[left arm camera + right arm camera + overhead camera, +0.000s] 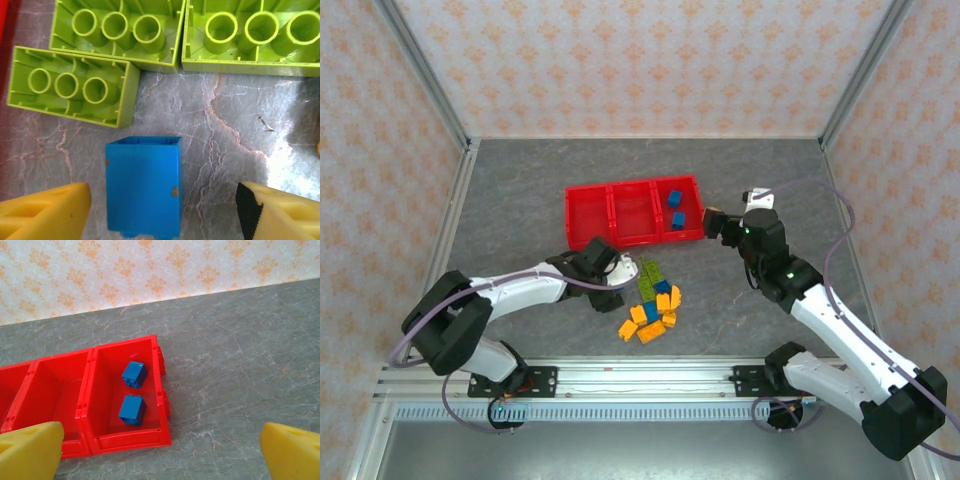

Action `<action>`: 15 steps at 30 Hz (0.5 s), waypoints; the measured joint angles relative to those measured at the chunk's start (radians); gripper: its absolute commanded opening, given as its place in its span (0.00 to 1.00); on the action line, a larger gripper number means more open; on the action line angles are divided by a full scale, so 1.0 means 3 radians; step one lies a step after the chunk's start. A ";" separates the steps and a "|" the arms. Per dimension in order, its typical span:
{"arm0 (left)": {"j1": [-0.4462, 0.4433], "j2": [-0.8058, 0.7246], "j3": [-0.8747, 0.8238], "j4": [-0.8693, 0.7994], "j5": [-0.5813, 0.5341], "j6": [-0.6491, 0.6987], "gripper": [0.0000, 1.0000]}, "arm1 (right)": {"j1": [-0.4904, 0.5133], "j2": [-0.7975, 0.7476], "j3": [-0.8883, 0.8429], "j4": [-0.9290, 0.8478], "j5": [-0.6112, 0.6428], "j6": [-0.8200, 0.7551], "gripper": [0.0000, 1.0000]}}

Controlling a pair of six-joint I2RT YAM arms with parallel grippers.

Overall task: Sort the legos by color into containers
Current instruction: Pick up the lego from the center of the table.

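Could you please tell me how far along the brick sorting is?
Done: two blue bricks lie in the right bin of the red tray. In hand: nothing gripped; the left end effector is open around a blue brick, the right end effector open beside the tray. Left: the mixed pile of orange, blue, green bricks.

Bare table [220, 150] flanks blue brick [144, 186]; green bricks [75, 87] beyond.

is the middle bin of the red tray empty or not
Empty: the middle bin shows bare red floor; both blue bricks sit in the right bin.
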 measured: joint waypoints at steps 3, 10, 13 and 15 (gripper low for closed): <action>0.0000 0.0156 0.0027 0.0023 0.0033 0.0025 0.70 | 0.0000 0.0001 0.0000 -0.0001 -0.0010 0.0011 1.00; -0.0013 0.0318 0.0186 -0.0131 0.0164 0.0088 0.57 | 0.0000 -0.0001 -0.0009 0.0003 -0.0023 0.0025 1.00; -0.0013 0.0331 0.0196 -0.0148 0.0200 0.0089 0.55 | 0.0000 0.0000 -0.0022 0.0006 -0.0025 0.0037 1.00; -0.0013 0.0328 0.0197 -0.0151 0.0209 0.0086 0.50 | 0.0000 0.0000 -0.0031 0.0013 -0.0033 0.0039 1.00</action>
